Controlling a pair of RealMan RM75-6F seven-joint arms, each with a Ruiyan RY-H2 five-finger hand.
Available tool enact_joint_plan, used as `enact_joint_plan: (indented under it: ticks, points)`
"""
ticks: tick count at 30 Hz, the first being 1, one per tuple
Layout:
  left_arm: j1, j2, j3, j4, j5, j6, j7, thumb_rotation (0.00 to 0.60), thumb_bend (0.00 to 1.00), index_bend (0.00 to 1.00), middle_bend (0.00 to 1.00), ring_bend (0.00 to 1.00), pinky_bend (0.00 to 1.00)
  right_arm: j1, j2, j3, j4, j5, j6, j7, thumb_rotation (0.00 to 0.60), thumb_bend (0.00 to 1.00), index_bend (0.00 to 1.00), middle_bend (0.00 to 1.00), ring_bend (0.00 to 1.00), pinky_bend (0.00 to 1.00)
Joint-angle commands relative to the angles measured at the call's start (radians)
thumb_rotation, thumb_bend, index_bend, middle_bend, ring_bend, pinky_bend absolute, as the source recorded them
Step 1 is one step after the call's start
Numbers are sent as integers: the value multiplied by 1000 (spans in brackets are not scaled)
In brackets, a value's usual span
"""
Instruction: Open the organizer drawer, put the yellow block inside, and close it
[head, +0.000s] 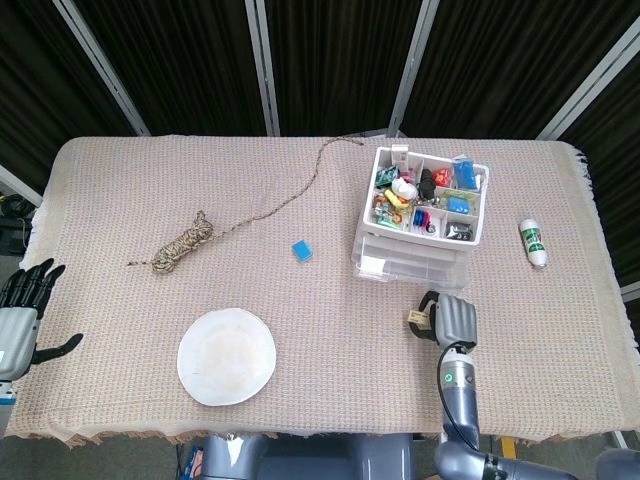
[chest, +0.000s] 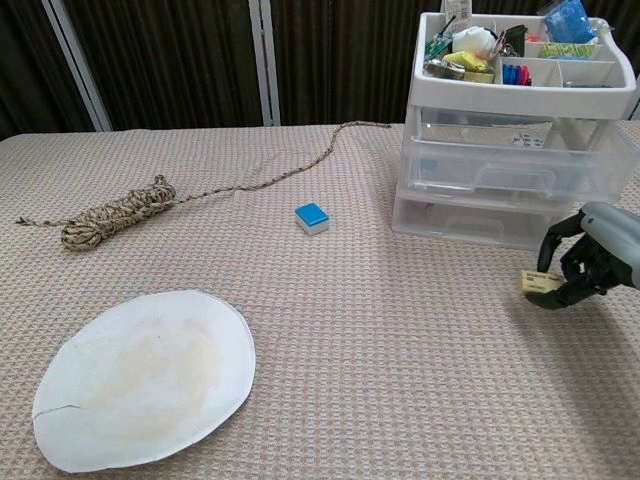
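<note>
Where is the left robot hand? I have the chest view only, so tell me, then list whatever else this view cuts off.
Observer: The left robot hand sits just beyond the table's left edge, near the front corner, with its fingers spread and holding nothing.
Operator: Now report the right side, past the organizer.
Observer: A white tube with a green label lies on the cloth to the right of the organizer, apart from it.

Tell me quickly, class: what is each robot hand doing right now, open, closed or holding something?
Left robot hand: open, fingers spread, holding nothing, at the table's left edge.
Right robot hand: holding the yellow block in front of the organizer.
</note>
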Motion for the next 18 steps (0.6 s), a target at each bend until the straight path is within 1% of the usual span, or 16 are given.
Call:
enact_joint_plan:
  ticks: [1, 6, 9, 13, 18]
  points:
    - [0, 0, 0, 0, 1, 0, 0, 600, 209, 27, 0, 0, 0, -45, 50, -34, -65, -16, 33, 7, 600, 150, 625, 834, 769, 478]
    - [0, 0, 1, 0, 2, 0, 1, 600, 208, 27, 0, 0, 0, -83, 96, -53, -116, -6, 42, 21, 600, 151, 625, 834, 769, 478]
    - [0, -1, 1, 0, 2, 1, 2, 600, 207, 27, 0, 0, 0, -97, 116, -51, -130, 0, 45, 29, 600, 151, 625, 834, 769, 478]
    - [-1, -1, 0, -1, 1, 0, 2, 600, 207, 28, 0, 0, 0, -111, 142, -38, -146, 2, 59, 43, 600, 150, 626, 835, 769, 478]
    - [-1, 0, 0, -2, 0, -1, 3, 600, 209, 28, 0, 0, 0, -136, 208, 7, -205, 19, 73, 82, 600, 151, 628, 834, 769, 478]
